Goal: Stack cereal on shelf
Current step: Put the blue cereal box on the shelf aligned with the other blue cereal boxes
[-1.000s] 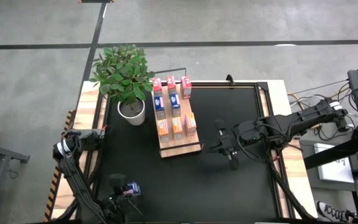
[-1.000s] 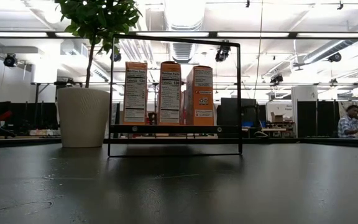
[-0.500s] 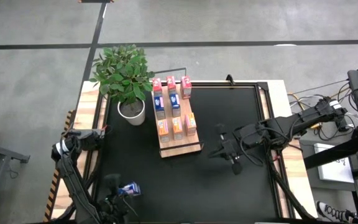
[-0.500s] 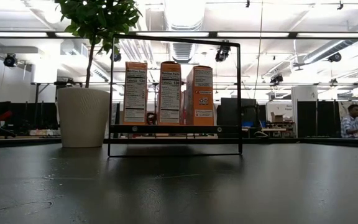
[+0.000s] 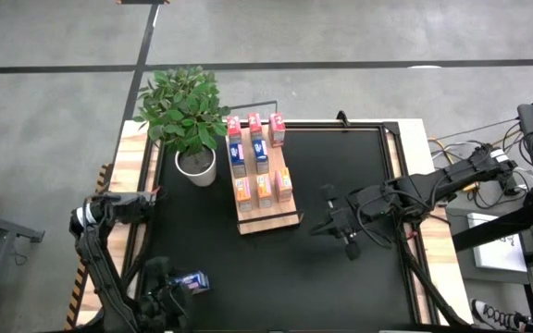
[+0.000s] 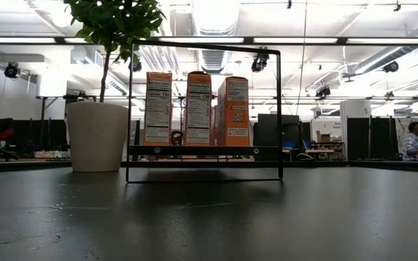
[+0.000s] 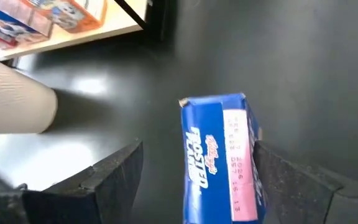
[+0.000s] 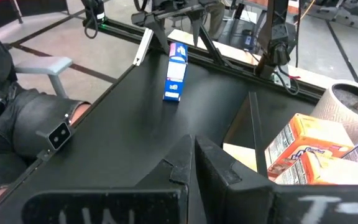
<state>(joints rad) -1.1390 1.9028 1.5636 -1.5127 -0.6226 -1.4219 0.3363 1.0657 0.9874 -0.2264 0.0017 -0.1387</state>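
One blue cereal box (image 7: 219, 158) lying at shelf's (image 5: 268, 215) seven o'clock; we're straddling it, left gripper (image 7: 194, 180) spread wide, right gripper (image 8: 191, 163) clamped empty. Next: closing, lifting.

A large open robotics lab or workshop: exposed ceiling ducts (image 6: 216, 54) and hanging strip lights (image 6: 209, 11) run above rows of workstations with dark monitors (image 6: 278, 130), a seated person (image 6: 414, 141) works at a far desk, and the black counter (image 5: 340, 185) stands on bare concrete floor (image 5: 340, 32) marked with tape lines.
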